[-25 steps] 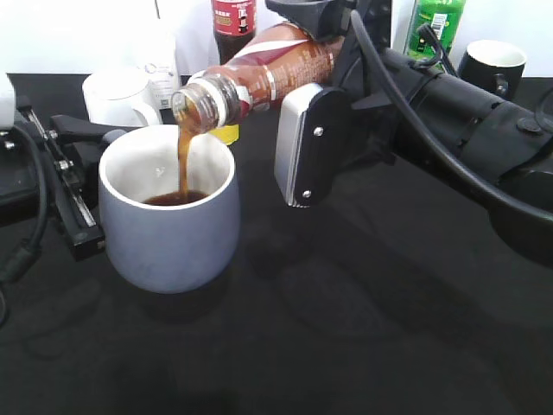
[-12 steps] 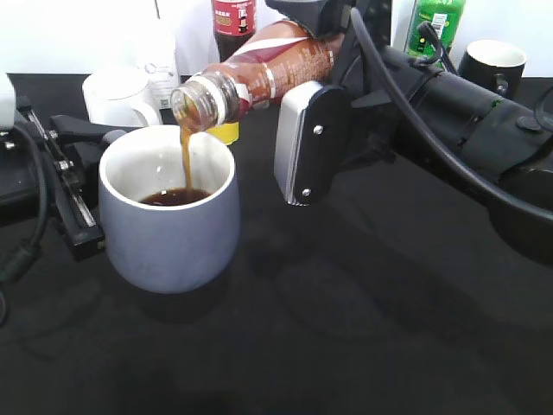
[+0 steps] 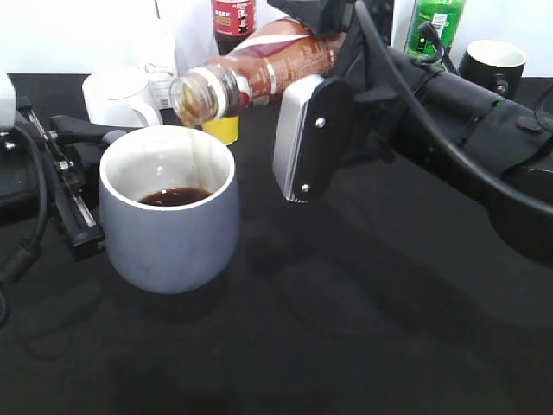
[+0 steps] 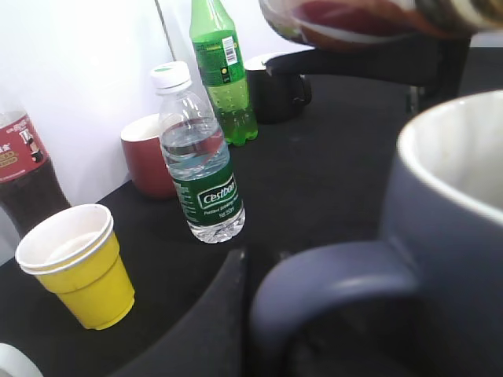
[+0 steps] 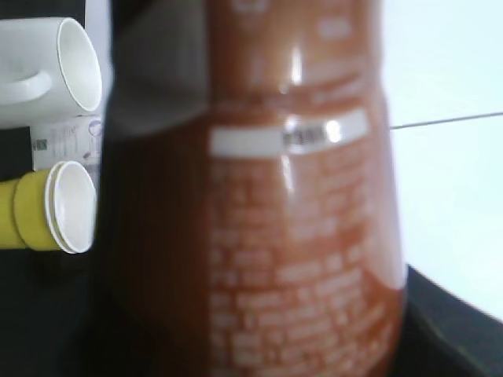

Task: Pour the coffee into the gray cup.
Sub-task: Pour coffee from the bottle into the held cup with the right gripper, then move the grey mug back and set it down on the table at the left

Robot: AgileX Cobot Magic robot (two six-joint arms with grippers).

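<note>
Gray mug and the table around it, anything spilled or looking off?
Nothing stands out. The rounded gray ceramic mug stands upright with brown coffee pooled inside, and the black table around it shows no spill. The tilted clear coffee bottle has its mouth above the mug's rim.

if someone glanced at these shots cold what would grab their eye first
The tipped coffee bottle, clamped in the right gripper, hangs with its open mouth just above the gray cup at front left, which has dark coffee pooled at its bottom. The left gripper sits against the cup's far left side, by its handle. Behind stand a white mug and a yellow paper cup.
</note>
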